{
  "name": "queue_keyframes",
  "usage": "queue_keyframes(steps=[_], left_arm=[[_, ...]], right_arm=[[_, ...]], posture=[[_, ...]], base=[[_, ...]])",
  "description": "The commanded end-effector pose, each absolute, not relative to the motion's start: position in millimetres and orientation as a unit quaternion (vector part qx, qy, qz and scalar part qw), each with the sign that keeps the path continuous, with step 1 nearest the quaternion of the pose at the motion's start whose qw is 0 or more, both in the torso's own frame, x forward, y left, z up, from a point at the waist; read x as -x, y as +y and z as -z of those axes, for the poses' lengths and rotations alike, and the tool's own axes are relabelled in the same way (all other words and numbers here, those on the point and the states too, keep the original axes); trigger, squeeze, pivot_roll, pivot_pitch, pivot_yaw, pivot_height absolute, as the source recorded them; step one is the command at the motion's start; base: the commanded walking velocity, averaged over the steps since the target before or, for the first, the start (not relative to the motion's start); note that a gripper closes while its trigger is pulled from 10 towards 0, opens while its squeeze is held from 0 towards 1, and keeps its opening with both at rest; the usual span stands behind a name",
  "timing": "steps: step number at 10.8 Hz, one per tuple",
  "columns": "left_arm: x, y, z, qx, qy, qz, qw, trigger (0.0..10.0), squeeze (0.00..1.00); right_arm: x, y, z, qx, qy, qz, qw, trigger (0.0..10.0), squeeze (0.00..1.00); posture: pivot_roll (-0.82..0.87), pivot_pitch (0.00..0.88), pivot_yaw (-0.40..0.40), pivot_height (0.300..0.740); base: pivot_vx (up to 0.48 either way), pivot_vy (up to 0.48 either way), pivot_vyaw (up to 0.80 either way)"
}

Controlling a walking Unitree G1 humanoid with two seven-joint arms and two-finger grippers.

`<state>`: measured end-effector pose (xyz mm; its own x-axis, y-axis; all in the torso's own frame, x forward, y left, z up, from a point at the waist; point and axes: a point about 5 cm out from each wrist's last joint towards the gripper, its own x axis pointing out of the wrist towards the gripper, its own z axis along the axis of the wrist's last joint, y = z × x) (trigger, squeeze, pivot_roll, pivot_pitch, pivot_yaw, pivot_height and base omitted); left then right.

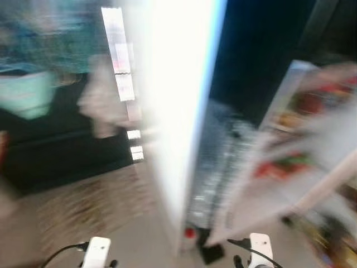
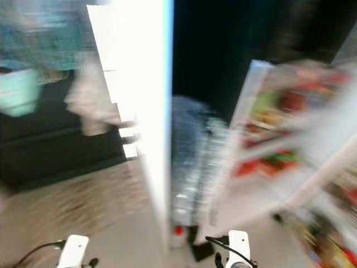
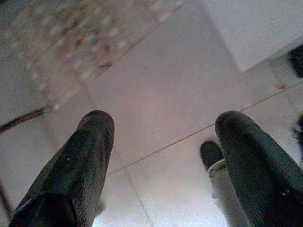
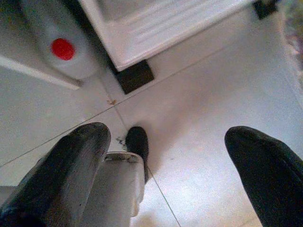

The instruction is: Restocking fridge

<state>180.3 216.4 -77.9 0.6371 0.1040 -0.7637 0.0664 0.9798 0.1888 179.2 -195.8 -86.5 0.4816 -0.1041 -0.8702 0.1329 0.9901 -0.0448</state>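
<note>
- Head views are pretty smeared, so we're only calling the big shapes.
- The fridge door (image 2: 290,151) hangs open on the right, its shelves packed with red and green stuff too blurred to name. That's the task's thing, and its lower corner comes down close to the floor just ahead of our right arm.
- A tall white panel (image 1: 178,111) stands edge-on in the middle, with its near bottom corner reaching the tiles between our two arms.
- Between that panel and the door there's a narrow gap, and a clear jug with a red cap (image 4: 64,47) sits on the floor in it, right by the panel's foot.
- A small dark block (image 4: 135,75) sits under the door's bottom edge, just beside the jug.
- Left gripper (image 3: 163,142) hangs low over bare pale floor tiles (image 3: 156,94), fingers spread wide, nothing between them. A patterned rug (image 3: 80,42) lies further out on the left, its edge well apart from the fingers.
- Right gripper (image 4: 168,161) also hangs over open tile, fingers wide apart and empty, with the door's bottom edge further ahead.
- Far left is a dark counter with a blurry teal thing (image 1: 28,92) on it.
</note>
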Motion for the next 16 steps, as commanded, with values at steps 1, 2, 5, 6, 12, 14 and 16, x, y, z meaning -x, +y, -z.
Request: queue_keyframes(steps=[1, 2, 5, 6, 12, 14, 16], left_arm=[[-172.7, 223.5, 80.0, -0.103, 0.435, -0.014, 0.894, 10.0, 0.0], [-171.6, 224.8, 80.2, -0.102, 0.437, -0.016, 0.893, 10.0, 0.0], [-173.0, 220.6, 81.0, -0.099, 0.441, -0.016, 0.892, 10.0, 0.0], [-173.9, 219.6, 80.8, -0.1, 0.44, -0.014, 0.892, 10.0, 0.0], [-172.9, 221.5, 81.2, -0.095, 0.446, -0.016, 0.89, 10.0, 0.0], [-170.5, 221.3, 82.4, -0.095, 0.449, -0.014, 0.888, 10.0, 0.0], [-169.2, 220.8, 83.1, -0.098, 0.451, -0.012, 0.887, 10.0, 0.0]], right_arm=[[-182.8, -194.5, 85.0, -0.015, 0.503, 0.068, 0.861, 10.0, 0.0], [-183.0, -194.4, 85.0, -0.015, 0.504, 0.068, 0.861, 10.0, 0.0], [-184.4, -194.4, 84.3, -0.015, 0.5, 0.067, 0.863, 10.0, 0.0], [-184.7, -194.4, 84.1, -0.016, 0.499, 0.067, 0.864, 10.0, 0.0], [-184.9, -195.1, 83.9, -0.015, 0.498, 0.07, 0.864, 10.0, 0.0], [-184.9, -195.3, 83.9, -0.014, 0.498, 0.069, 0.864, 10.0, 0.0], [-184.7, -195.4, 84.0, -0.013, 0.5, 0.07, 0.863, 10.0, 0.0]], posture=[[0.05, 0.0, -0.004, 0.74], [0.05, 0.0, -0.002, 0.74], [0.05, 0.0, -0.004, 0.74], [0.05, 0.0, -0.004, 0.74], [0.05, 0.0, -0.005, 0.74], [0.05, 0.0, -0.004, 0.74], [0.05, 0.0, -0.004, 0.74]], base=[[0.0, 0.0, -0.77], [0.0, 0.0, -0.77], [0.0, 0.215, -0.67], [0.0, 0.0, 0.0], [0.0, 0.16, 0.0], [0.0, 0.24, 0.0], [0.0, 0.0, -0.4]])
